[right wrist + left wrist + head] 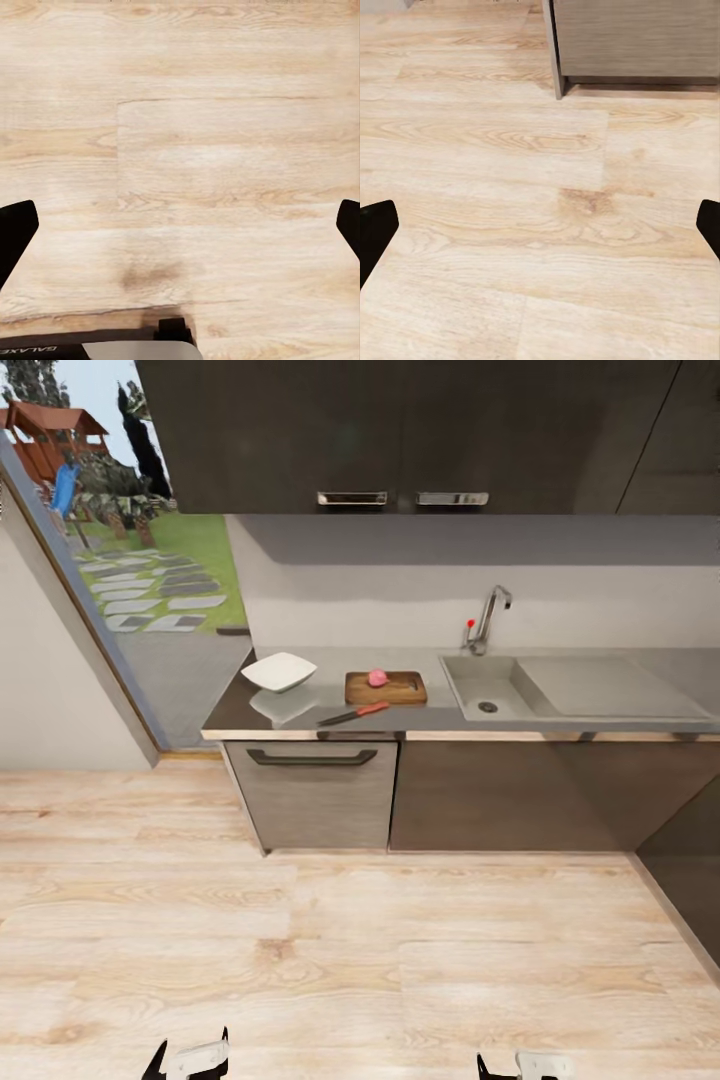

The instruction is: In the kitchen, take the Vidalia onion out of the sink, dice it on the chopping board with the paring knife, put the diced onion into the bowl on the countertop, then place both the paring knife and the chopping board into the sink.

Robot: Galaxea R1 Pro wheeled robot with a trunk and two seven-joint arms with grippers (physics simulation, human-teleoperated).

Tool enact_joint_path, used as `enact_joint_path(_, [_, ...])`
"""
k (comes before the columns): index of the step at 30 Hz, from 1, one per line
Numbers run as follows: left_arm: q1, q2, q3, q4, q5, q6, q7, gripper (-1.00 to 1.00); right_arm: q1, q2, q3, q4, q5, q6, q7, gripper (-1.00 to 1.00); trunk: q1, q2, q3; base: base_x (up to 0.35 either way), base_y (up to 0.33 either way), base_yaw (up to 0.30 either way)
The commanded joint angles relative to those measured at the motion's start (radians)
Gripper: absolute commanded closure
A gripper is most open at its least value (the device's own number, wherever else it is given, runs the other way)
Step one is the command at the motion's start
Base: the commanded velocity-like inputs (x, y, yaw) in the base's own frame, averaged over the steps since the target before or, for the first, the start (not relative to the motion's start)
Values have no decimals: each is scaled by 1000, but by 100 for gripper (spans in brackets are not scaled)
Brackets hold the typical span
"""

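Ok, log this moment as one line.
onion on chopping board | knife on counter | sink empty | left gripper open | right gripper open

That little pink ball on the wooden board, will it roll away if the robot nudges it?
Probably. The onion looks round, so a push would likely roll it. The flat chopping board shows no rim to stop it. It seems small, so probably light.

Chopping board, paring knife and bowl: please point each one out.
chopping board [400,691], head view, bare wood right of the onion.
paring knife [372,708], head view, red handle.
bowl [279,671], head view, white inside.
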Motion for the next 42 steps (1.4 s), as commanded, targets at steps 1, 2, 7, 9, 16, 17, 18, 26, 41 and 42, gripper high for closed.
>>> enact_joint_path(1, [-1, -1, -8, 3, 4, -4, 3, -100, -1, -2, 8, 0, -10, -4, -8, -100, 1, -2, 0, 0, 0, 0])
enact_joint_path(2, [-1, -1, -8, 3, 4, -4, 3, -100, -1, -2, 8, 0, -10, -4, -8, -100, 1, -2, 2, 0, 0, 0])
enact_joint_path(7, [-1, -1, -8, 3, 4, -4, 3, -100, -1, -2, 8, 0, -10, -4, -8, -100, 1, -2, 9, 0, 0, 0])
enact_joint_path(9, [-1, -1, -8, 3, 4, -5, 3, -100, -1, -2, 8, 0, -10, -4, -8, -100, 1, -2, 13, 0, 0, 0])
enact_joint_path(16, [-1, -1, -8, 3, 4, -5, 3, -100, -1, -2, 8, -1, -10, -4, -8, -100, 1, -2, 24, 0, 0, 0])
enact_joint_path(17, [-1, -1, -8, 3, 4, -5, 3, -100, -1, -2, 8, -1, -10, -4, -8, -100, 1, -2, 25, 0, 0, 0])
enact_joint_path(18, [-1, -1, -8, 3, 4, -5, 3, -100, -1, -2, 8, -1, -10, -4, -8, -100, 1, -2, 27, 0, 0, 0])
enact_joint_path(26, [-1, -1, -8, 3, 4, -5, 3, -100, -1, -2, 8, -1, -10, -4, -8, -100, 1, -2, 39, 0, 0, 0])
enact_joint_path(41, [-1, -1, -8, 3, 4, -5, 4, -100, -1, -2, 8, 0, -9, -4, -8, -100, 1, -2, 63, 0, 0, 0])
enact_joint_path(42, [-1, -1, -8, 3, 4, -5, 4, -100, -1, -2, 8, 0, -9, -4, -9, -100, 1, -2, 65, 0, 0, 0])
